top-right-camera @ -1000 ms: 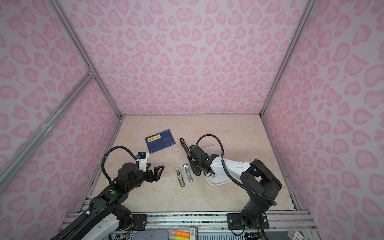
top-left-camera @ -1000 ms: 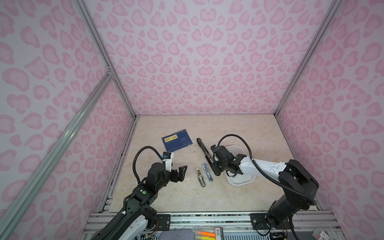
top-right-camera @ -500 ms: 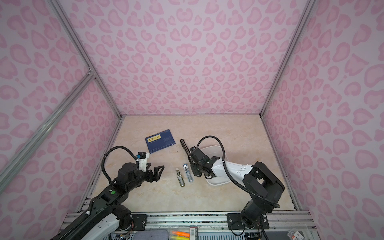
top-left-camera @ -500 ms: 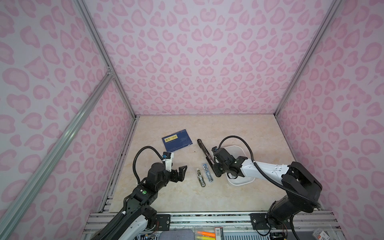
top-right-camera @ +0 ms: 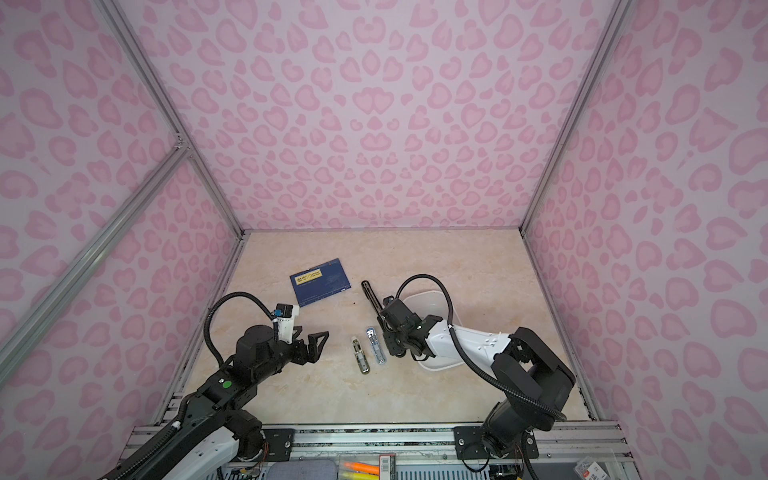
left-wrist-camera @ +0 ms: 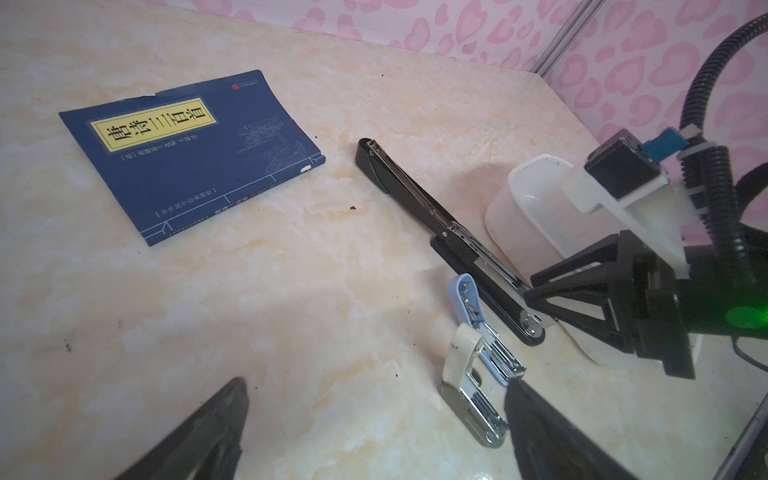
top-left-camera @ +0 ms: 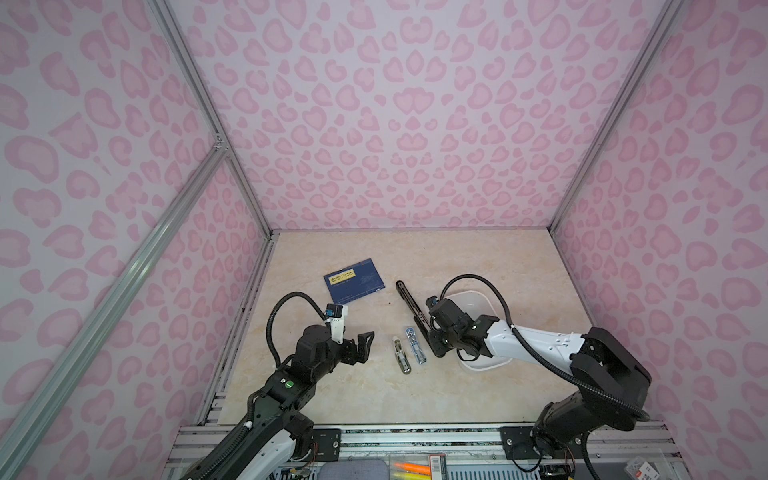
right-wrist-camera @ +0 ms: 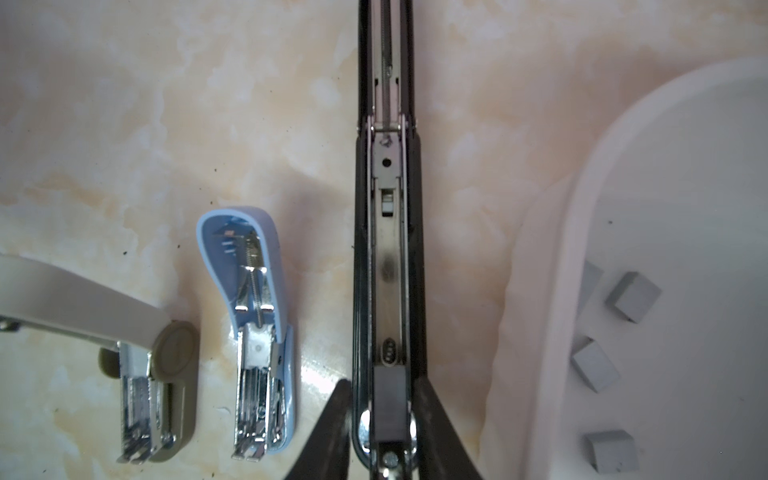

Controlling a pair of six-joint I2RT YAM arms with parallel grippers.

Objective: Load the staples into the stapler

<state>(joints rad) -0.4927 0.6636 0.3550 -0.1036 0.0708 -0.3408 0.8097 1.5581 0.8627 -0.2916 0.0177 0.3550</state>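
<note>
Beige marble-look table [top-left-camera: 415,257] with a dark blue paperback book [top-left-camera: 353,286] toward its back-left, well out of the way. Right of centre is a white plastic tray [top-left-camera: 473,303] holding the spare small grey metal staple strips [right-wrist-camera: 633,297].

Just beside the tray's left side lies the long black stapler [right-wrist-camera: 388,257], folded out flat with its metal channel facing up and running from mid-table toward the front edge.

The right tool [right-wrist-camera: 383,386] straddles the stapler's front end, jaws a little apart. One grey strip [right-wrist-camera: 390,405] sits in the channel between the fingers. It doesn't look pinched, more like it's lying there on its own.

The left tool [left-wrist-camera: 376,382] hangs spread wide with nothing in it, over the front-left of the table.

Two small opened staplers, one light blue [right-wrist-camera: 249,332] and one off-white and olive [right-wrist-camera: 172,345], lie just left of the black one.

So I'd call this the drop-in step, about done for this strip. Next up, I think: lift the right tool straight up so it doesn't drag the strip out, check the strip sits flat, then swing the stapler shut. The idle left tool could pin the base.
</note>
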